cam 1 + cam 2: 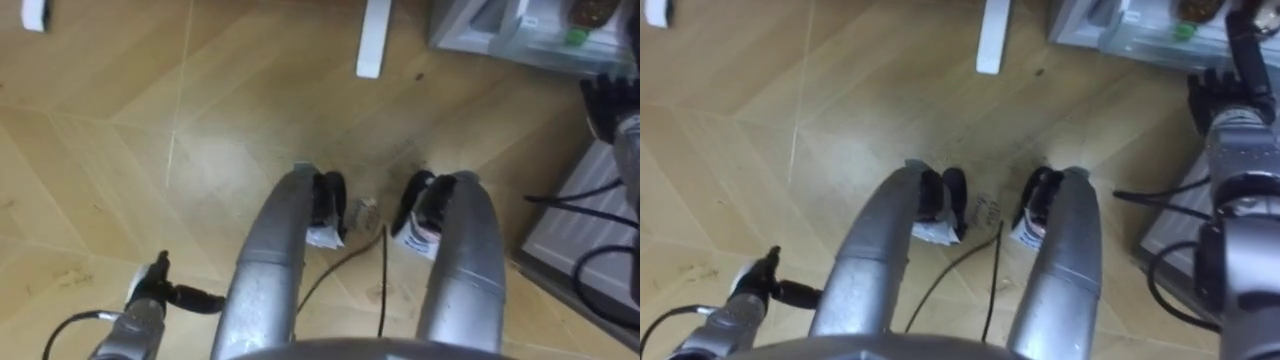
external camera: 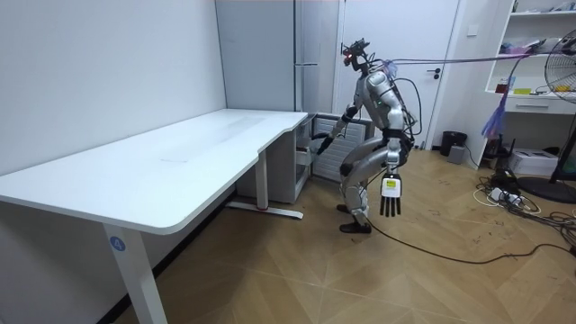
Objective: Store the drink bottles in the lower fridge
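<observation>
The lower fridge (image 1: pixel 470 25) stands open at the upper right, at the end of the white desk (image 2: pixel 180 153). Inside it a shelf holds drinks: a bottle with a green cap (image 1: pixel 575 37) (image 1: pixel 1183 30) and a brown bottle (image 1: pixel 592 10). My right hand (image 1: pixel 1215 95) reaches up to the fridge's front edge, just below those bottles, and I see nothing in it. My left hand (image 2: pixel 389 196) hangs open and empty beside my thigh, low on the left (image 1: pixel 160 290). In the room view I stand with bent knees, leaning toward the fridge (image 2: pixel 306 148).
A white desk leg (image 1: pixel 374 38) stands on the wooden floor just left of the fridge. A ribbed grey panel (image 1: pixel 590 220) lies at the right with dark cables over it. A tall grey cabinet (image 2: pixel 306 54) rises behind the fridge. A fan (image 2: pixel 562 108) and shelves stand far off.
</observation>
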Tool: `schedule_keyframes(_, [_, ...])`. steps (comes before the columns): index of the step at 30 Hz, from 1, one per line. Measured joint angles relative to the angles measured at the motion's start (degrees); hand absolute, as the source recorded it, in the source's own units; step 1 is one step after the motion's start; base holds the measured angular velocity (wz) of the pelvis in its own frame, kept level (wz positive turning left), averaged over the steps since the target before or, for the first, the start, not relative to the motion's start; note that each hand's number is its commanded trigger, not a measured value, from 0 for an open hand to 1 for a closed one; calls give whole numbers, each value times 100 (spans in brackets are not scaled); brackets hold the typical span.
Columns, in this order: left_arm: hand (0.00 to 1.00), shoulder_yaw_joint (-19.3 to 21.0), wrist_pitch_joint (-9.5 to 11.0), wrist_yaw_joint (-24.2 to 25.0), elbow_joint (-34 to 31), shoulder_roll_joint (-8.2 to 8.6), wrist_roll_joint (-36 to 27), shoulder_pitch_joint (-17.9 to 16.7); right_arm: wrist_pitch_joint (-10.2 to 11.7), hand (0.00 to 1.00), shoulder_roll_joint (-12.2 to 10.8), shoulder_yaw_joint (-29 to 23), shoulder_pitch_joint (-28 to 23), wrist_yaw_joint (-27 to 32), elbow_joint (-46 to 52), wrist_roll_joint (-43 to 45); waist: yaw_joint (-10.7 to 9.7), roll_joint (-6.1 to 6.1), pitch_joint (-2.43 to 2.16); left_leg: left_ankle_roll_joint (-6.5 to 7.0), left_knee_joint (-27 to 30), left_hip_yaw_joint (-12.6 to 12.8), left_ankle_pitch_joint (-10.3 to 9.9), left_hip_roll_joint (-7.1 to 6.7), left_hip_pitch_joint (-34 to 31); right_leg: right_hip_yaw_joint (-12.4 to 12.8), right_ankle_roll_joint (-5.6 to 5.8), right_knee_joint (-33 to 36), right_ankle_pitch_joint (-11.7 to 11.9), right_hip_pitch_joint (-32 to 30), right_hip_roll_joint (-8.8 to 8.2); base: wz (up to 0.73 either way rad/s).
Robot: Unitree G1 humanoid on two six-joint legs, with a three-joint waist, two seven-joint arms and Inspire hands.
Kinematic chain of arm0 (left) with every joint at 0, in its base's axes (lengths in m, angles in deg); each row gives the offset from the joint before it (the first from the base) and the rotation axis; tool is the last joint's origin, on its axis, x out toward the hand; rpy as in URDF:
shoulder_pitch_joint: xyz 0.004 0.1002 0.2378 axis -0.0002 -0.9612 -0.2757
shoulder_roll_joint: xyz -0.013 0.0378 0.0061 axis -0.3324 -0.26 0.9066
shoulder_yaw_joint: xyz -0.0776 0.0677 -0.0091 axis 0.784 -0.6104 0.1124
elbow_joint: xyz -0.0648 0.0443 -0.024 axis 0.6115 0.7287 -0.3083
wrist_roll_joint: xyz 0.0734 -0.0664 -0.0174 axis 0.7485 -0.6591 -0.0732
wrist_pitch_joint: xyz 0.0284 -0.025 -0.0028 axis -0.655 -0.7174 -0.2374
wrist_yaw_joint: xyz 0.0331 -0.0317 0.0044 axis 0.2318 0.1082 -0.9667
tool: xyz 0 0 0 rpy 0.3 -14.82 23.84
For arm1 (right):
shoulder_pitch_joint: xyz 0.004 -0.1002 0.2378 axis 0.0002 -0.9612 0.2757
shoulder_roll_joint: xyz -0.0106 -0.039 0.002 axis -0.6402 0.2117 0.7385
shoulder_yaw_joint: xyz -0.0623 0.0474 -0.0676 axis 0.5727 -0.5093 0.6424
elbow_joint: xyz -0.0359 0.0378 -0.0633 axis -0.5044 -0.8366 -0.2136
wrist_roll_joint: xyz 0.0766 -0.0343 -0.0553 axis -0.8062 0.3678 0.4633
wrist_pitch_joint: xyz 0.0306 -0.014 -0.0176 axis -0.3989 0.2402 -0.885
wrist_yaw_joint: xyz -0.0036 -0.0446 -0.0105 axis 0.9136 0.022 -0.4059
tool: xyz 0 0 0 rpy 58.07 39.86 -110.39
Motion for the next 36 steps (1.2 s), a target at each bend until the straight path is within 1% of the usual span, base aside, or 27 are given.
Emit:
schedule_keyframes(2, [0, 0, 11, -3, -40, -8, -36, -59, -3, 0, -5, 12, 0, 66, 81, -6, 18, -21, 4, -7, 0, 10, 4, 13, -13, -11, -3, 6, -2, -25, -13, -8])
schedule_keyframes(4, [0, 10, 98, -1, -102, -23, -48, -217, 5, 0, 15, 13, 0, 204, 98, -12, 133, -52, 0, -27, -1, 6, 15, 20, 3, -35, -17, 2, -9, -21, -22, -13])
schedule_keyframes(5, [0, 29, 104, -1, -122, -35, -48, -270, 5, 0, 20, 13, 0, 251, 110, -12, 149, -64, -1, -30, -1, 4, 17, 19, 6, -53, -26, 4, -15, -20, -42, -4])
schedule_keyframes(6, [0, 43, 105, 1, -174, -77, -48, -381, 6, 0, 28, 26, 0, 339, 149, -11, 151, -80, 1, -37, -2, 4, 21, 16, 3, -109, -50, 16, -28, -16, -112, 3])
schedule_keyframes(7, [0, 43, 106, 5, -186, -100, -48, -425, 12, 0, 33, 45, 0, 389, 170, -11, 155, -92, 5, -40, -2, 4, 22, 16, 1, -128, -53, 22, -30, -17, -138, 6])
schedule_keyframes(9, [0, 45, 125, 17, -178, -206, -49, -540, 40, 0, 57, 131, 0, 545, 212, -16, 191, -125, 11, -49, 9, 5, 28, 10, 1, -133, -56, 55, -32, -22, -161, 6])
schedule_keyframes(13, [0, 65, 172, 18, -192, -266, -57, -620, 59, 0, 127, 239, 1, 758, 322, -44, 251, -138, 12, -52, 11, 26, 29, 3, -7, -135, -56, 80, -33, -54, -216, 0])
schedule_keyframes(16, [0, 65, 219, 7, -193, -293, -60, -626, 75, 0, 140, 329, 1, 893, 456, -78, 275, -156, 23, -63, 19, 35, 35, 8, 5, -135, -56, 93, -33, -58, -225, -7])
schedule_keyframes(17, [0, 65, 278, -4, -183, -320, -97, -650, 88, 0, 140, 353, 1, 1009, 561, -93, 288, -160, 25, -64, 35, 35, 36, 16, 10, -134, -61, 105, -36, -58, -215, -8])
schedule_keyframes(19, [0, 124, 418, -29, -192, -373, -103, -781, 198, 0, 167, 392, 1, 1280, 954, -95, 292, -165, 24, -75, 35, 33, 42, 21, 23, -141, -85, 117, -50, -57, -217, -6])
schedule_keyframes(20, [0, 169, 444, -47, -193, -376, -96, -821, 226, 0, 181, 393, 2, 1336, 1065, -95, 292, -165, 24, -78, 35, 32, 44, 21, 27, -146, -89, 124, -52, -57, -223, 0])
schedule_keyframes(22, [0, 307, 531, -166, -197, -411, -90, -929, 346, 0, 290, 457, 4, 1487, 1490, -94, 289, -166, 23, -108, 57, 29, 61, 21, 41, -224, -130, 191, -70, -31, -325, 14])
schedule_keyframes(23, [0, 308, 557, -192, -187, -436, -96, -946, 362, 0, 315, 457, 16, 1490, 1574, -94, 298, -167, 23, -113, 77, 13, 64, 24, 44, -249, -163, 205, -63, -15, -330, 16])
schedule_keyframes(24, [0, 311, 602, -248, -182, -470, -97, -1014, 399, 0, 321, 461, 136, 1490, 1631, -87, 296, -165, 23, -140, 142, -39, 57, 25, 52, -303, -259, 255, -75, 29, -341, 11])
schedule_keyframes(25, [0, 317, 625, -251, -178, -483, -97, -1066, 454, 0, 324, 489, 273, 1492, 1629, -85, 301, -164, 22, -207, 231, -104, 10, 36, 67, -356, -310, 325, -134, 85, -341, 10])
schedule_keyframes(27, [0, 289, 639, -241, -175, -483, -96, -1114, 555, 0, 333, 602, 514, 1463, 1625, -48, 300, -164, 22, -265, 324, -193, -58, 46, 82, -436, -349, 401, -235, 159, -340, 8])
schedule_keyframes(28, [0, 291, 669, -238, -180, -484, -94, -1166, 614, 0, 341, 677, 476, 1392, 1581, 63, 284, -163, 23, -307, 368, -271, -94, 69, 108, -521, -379, 403, -277, 249, -318, 3])
schedule_keyframes(30, [0, 260, 668, -221, -187, -481, -93, -1206, 575, 0, 342, 726, 478, 1330, 1558, 107, 288, -165, 24, -329, 414, -287, -138, 112, 146, -570, -422, 432, -330, 315, -313, -2])
schedule_keyframes(36, [0, 238, 667, -224, -202, -546, -88, -1232, 597, 0, 341, 790, 477, 1324, 1559, 81, 332, -155, 23, -352, 443, -313, -142, 123, 156, -588, -473, 513, -394, 318, -329, 3])
